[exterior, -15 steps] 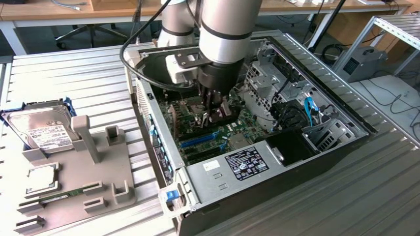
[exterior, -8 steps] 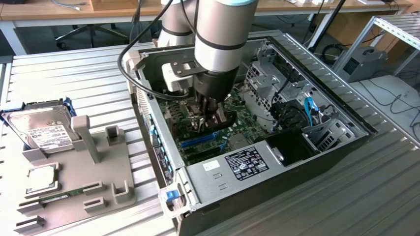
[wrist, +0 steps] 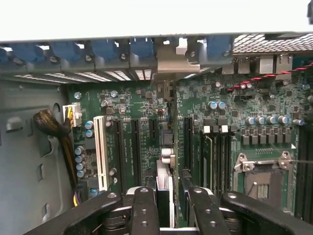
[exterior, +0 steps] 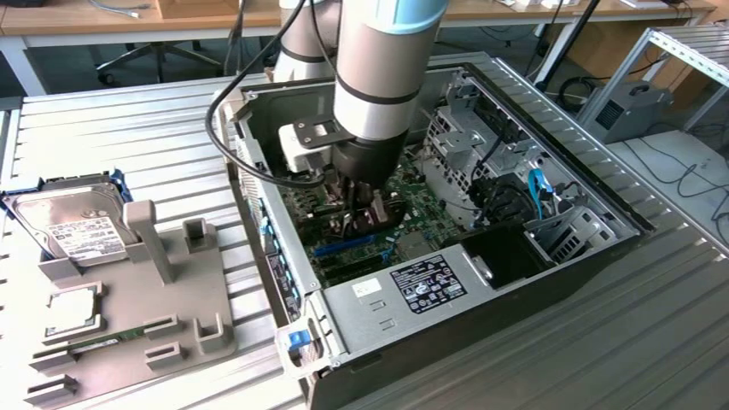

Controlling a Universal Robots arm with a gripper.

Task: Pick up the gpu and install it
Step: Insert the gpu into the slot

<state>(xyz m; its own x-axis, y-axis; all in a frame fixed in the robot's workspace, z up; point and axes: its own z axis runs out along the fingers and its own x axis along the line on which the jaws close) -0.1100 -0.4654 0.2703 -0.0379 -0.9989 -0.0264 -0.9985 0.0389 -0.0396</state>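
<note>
Ribbed metal tabletop [exterior: 137,128] carries an open computer case [exterior: 569,256] near its middle. Inside, the gpu [wrist: 167,142] stands on edge over the motherboard [wrist: 230,103], clamped between the partly closed gripper [wrist: 169,208] fingers [wrist: 143,210].

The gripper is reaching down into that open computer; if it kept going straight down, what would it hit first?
Probably the green motherboard: the gripper holds the gpu edge-on above the expansion slots, so the card's edge would likely meet one first. Depth is unclear.
</note>
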